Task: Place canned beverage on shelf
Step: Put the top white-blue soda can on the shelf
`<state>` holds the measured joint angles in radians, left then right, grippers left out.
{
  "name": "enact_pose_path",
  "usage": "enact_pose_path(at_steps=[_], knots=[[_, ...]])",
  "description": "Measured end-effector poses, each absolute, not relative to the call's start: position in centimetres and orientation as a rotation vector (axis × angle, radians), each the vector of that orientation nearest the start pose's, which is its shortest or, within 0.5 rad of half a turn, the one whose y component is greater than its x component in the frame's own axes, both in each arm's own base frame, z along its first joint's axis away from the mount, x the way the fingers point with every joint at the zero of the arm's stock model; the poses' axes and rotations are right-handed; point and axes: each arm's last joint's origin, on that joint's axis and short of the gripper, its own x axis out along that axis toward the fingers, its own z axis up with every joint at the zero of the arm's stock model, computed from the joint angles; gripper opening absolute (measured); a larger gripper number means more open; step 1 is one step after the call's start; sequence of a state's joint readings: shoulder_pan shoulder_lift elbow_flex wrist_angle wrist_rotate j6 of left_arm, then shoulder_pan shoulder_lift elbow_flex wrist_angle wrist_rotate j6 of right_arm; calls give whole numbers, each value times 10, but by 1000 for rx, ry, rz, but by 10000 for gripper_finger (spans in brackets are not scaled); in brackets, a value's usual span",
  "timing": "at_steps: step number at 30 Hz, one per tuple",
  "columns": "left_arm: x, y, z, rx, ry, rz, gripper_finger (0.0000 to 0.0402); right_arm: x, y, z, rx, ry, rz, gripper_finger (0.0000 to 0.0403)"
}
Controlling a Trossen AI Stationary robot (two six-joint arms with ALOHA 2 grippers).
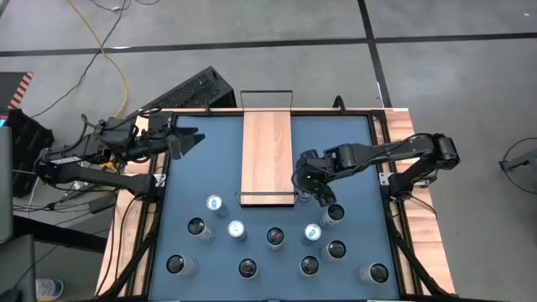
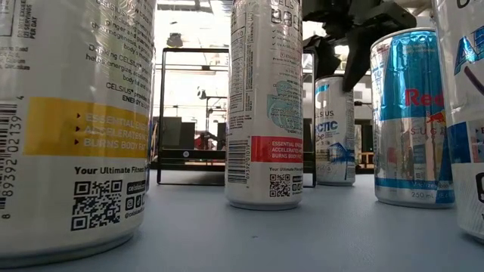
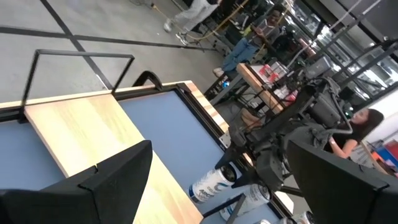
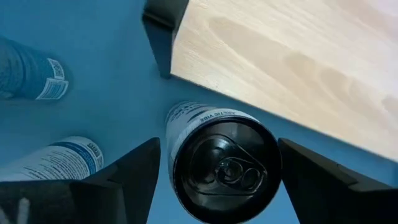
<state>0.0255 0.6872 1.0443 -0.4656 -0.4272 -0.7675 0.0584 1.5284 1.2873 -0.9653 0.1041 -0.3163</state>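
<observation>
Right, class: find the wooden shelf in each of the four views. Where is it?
High view: shelf at centre, slightly above the middle.
Low view: left of centre, behind the cans.
Left wrist view: left half.
Right wrist view: upper right.
Shared landmark: its black end rail.

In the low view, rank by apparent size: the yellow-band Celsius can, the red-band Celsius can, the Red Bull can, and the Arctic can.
1. Yellow-band Celsius can, nearest the camera.
2. Red-band Celsius can.
3. Red Bull can.
4. Arctic can, farthest back.
This order mostly reflects nearness; true sizes stay unsure.
</observation>
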Motion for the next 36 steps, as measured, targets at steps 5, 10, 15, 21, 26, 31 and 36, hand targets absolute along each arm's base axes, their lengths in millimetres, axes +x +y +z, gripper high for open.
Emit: enact_pose_path(at_steps=[5, 10, 15, 21, 26, 31, 36], knots=[[118, 15, 403, -731, -74, 477, 359, 294, 12, 276, -328, 1218, 121, 298], [118, 15, 403, -731, -75, 477, 359, 293, 12, 276, -316, 1222, 119, 268], [118, 15, 403, -731, -74, 476, 359, 293, 13, 276, -313, 1219, 124, 229], [118, 15, 403, -731, -74, 476, 359, 295, 12, 277, -302, 1198, 112, 230], [118, 15, 403, -731, -74, 476, 359, 296, 12, 277, -289, 1193, 106, 247], [118, 15, 403, -730, -74, 476, 359, 296, 12, 277, -262, 1196, 95, 214], [118, 15, 403, -731, -74, 476, 359, 291, 7, 279, -186, 1224, 45, 211]])
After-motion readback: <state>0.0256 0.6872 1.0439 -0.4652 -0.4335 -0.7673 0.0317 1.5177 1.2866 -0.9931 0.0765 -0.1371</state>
